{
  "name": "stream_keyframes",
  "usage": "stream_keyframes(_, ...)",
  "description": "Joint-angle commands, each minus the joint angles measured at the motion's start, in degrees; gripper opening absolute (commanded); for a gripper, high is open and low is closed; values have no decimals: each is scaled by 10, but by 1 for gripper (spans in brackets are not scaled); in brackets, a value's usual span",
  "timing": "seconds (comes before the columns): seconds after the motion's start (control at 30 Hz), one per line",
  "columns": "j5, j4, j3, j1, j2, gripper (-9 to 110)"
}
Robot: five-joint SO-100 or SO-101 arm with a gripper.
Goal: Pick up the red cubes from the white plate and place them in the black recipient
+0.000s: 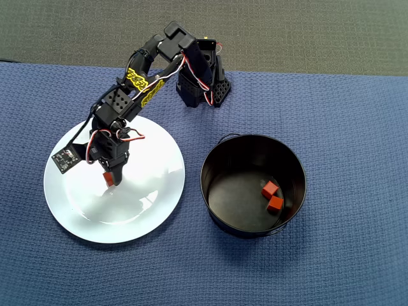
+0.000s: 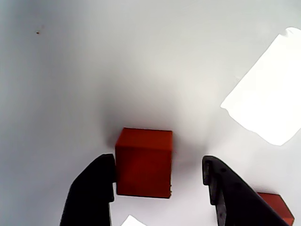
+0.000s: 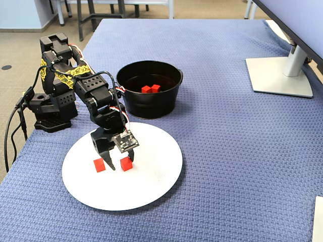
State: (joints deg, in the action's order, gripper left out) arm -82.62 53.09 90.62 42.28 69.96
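Note:
My gripper [image 2: 159, 165] is open and low over the white plate [image 1: 156, 204], straddling a red cube [image 2: 143, 162]. In the wrist view the left finger [image 2: 96, 188] touches the cube's side and the right finger [image 2: 223, 188] stands apart from it. A second red cube [image 2: 277, 206] lies on the plate just outside the right finger. The fixed view shows both cubes on the plate, one [image 3: 126, 163] between the fingers and one [image 3: 99, 165] beside them. The black pot [image 1: 223, 159] stands right of the plate and holds two red cubes [image 1: 272, 196].
The arm's base [image 3: 50, 108] stands at the cloth's edge behind the plate. A monitor foot [image 3: 280, 75] sits at the far right in the fixed view. The blue woven cloth [image 1: 344, 127] covers the table.

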Motion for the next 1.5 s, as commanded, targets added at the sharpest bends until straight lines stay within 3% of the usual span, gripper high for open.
stream_keyframes(0.0, 23, -21, -37, -20, 5, 8)
stream_keyframes(0.1, 45, -28, -35, -25, 12, 0)
stream_keyframes(0.3, 104, -40, -9, -29, 63, 0)
stream_keyframes(0.6, 303, 35, 120, -76, 356, 0)
stream_keyframes(0.87, 552, 128, 69, -290, 461, 0)
stream_keyframes(1.2, 679, 124, 47, -584, 405, 0)
stream_keyframes(1.23, 674, 132, 40, -603, 399, 4)
stream_keyframes(1.33, 611, 193, 15, -639, 384, 38)
stream_keyframes(1.47, 558, 213, 12, -528, 425, 36)
